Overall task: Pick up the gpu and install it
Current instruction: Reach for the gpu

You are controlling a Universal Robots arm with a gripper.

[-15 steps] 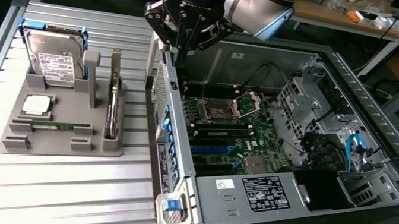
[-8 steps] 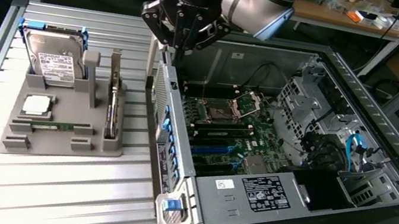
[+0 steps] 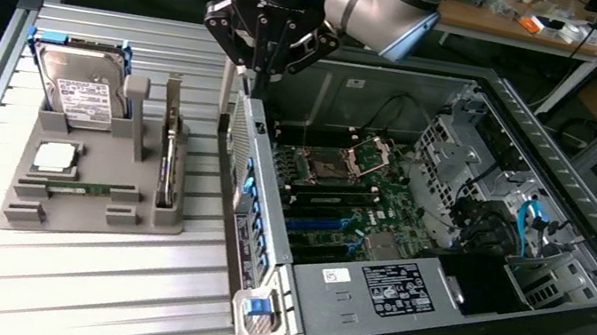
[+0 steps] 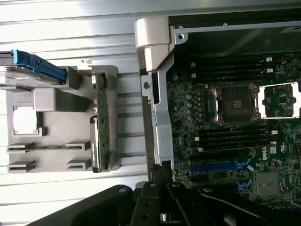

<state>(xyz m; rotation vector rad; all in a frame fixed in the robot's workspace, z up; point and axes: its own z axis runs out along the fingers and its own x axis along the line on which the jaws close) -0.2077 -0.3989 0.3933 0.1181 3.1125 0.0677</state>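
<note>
Hovering above the computer case [image 3: 262,243] wall, hand [image 3: 256,71] clenched on nothing, gpu [image 3: 169,161] upright along the grey holder's [image 3: 87,211] case-side edge, on the table [image 3: 74,294].

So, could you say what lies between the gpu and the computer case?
From the gpu: the grey holder's edge, then bare slatted table to the computer case, in the wrist view.

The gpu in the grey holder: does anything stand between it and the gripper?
Nothing visible does. The gpu stands on edge in the grey holder, its upper edge uncovered. The gripper hangs above the case wall, beside the holder.
</note>
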